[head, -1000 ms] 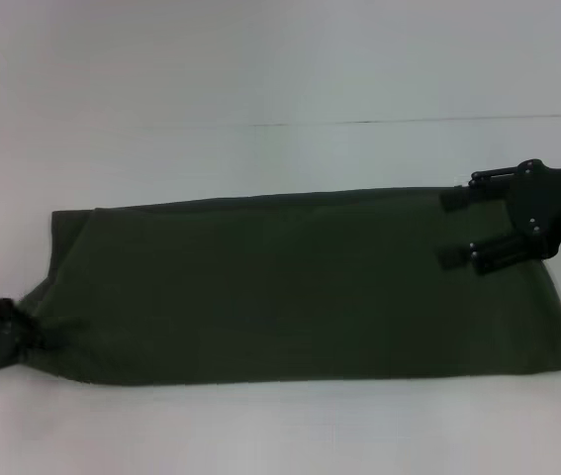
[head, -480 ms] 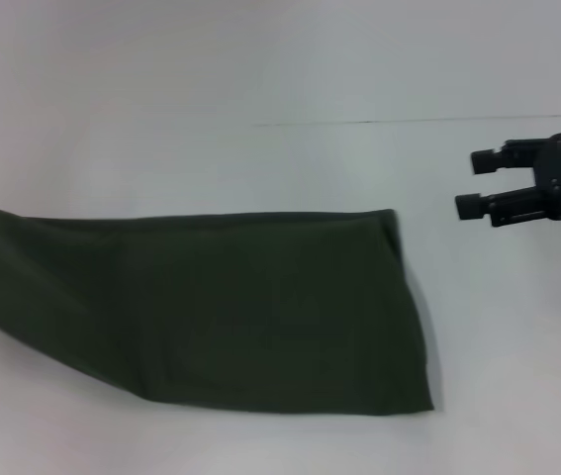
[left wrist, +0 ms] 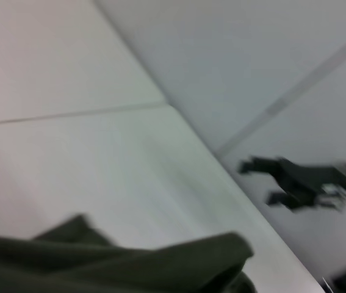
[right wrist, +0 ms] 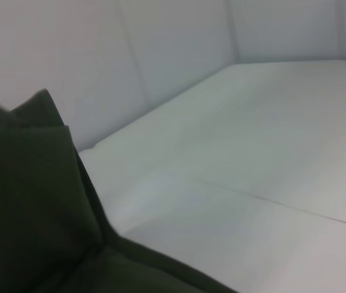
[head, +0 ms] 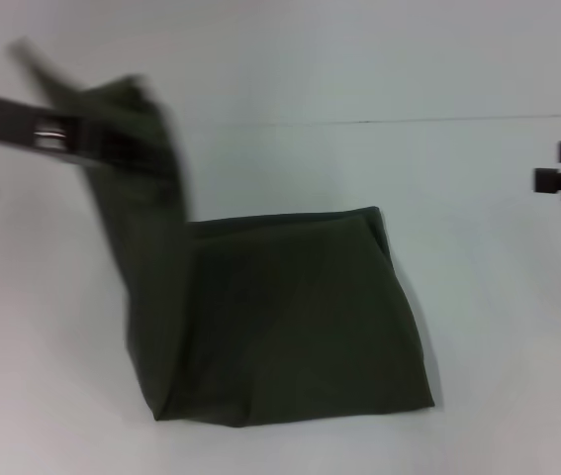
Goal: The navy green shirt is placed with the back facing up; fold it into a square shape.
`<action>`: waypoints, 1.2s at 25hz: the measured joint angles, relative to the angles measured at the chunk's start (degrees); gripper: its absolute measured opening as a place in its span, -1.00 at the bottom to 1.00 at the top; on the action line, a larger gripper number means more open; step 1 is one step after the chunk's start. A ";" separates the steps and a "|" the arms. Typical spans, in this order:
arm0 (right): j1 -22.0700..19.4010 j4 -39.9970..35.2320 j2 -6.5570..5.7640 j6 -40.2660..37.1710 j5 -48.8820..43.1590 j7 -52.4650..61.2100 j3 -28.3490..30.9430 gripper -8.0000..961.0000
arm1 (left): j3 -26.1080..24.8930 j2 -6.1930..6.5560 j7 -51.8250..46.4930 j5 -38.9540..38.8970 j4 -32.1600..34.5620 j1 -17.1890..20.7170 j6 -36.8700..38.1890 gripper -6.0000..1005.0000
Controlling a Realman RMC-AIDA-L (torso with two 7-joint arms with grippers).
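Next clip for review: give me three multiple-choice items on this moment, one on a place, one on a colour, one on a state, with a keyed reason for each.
1. Where is the right gripper?
A. Over the shirt's middle
B. Off the shirt, at the right edge of the head view
C. Under the table

2. What colour is the shirt?
A. Dark olive green
B. Red
C. White

3. How does the shirt lie?
A. Fully flat
B. Its left end lifted by the left gripper, the rest on the table
C. Rolled into a ball

Key: 1 B, its fingers hang over bare table, apart from the cloth. 2 A, the fabric is plain dark olive. 3 B, the left end rises to the left gripper.
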 joint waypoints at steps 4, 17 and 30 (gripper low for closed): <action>-2.03 0.00 -0.88 0.34 -0.02 0.29 2.13 0.93 | 7.01 -5.43 1.64 0.03 -2.40 -5.59 -3.42 -0.89; -4.18 0.09 -1.89 1.74 -0.35 0.62 2.67 0.93 | 18.30 -15.89 -2.44 -2.28 -22.11 -11.30 -34.32 -0.88; -2.69 1.35 -0.88 1.10 -0.43 6.51 2.00 0.91 | 12.23 -11.26 7.11 -31.00 -10.53 0.43 -8.11 0.10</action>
